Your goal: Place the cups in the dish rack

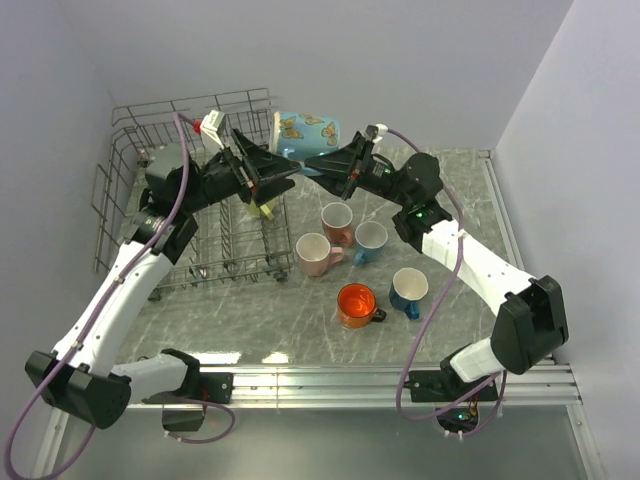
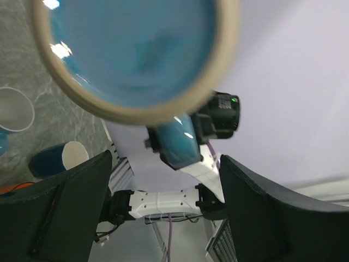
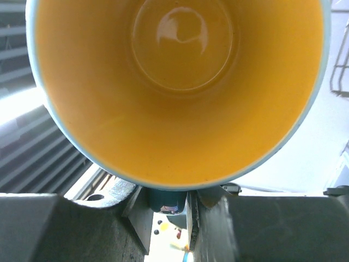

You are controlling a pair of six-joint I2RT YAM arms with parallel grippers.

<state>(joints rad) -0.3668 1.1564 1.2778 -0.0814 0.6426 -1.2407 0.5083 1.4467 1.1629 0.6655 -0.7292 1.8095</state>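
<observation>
The teal butterfly cup (image 1: 310, 128) hangs on its side above the table, just right of the dish rack (image 1: 130, 175). My right gripper (image 1: 314, 165) is shut on its teal handle (image 3: 166, 197), and the yellow inside (image 3: 180, 82) fills the right wrist view. My left gripper (image 1: 275, 172) stands open at the other end, facing the cup's blue base (image 2: 136, 49), with both fingers (image 2: 71, 207) apart from it. A pale yellow cup (image 1: 262, 206) sits inside the rack. The pale pink (image 1: 315, 253), salmon (image 1: 337, 220), light blue (image 1: 370, 240), dark blue (image 1: 409, 289) and orange (image 1: 357, 303) cups stand on the table.
The rack's tall wire sides (image 1: 110, 215) rise at the left, with upright tines (image 1: 240, 240) along its floor. The five cups on the table cluster between the two arms. A metal rail (image 1: 380, 380) runs along the near table edge.
</observation>
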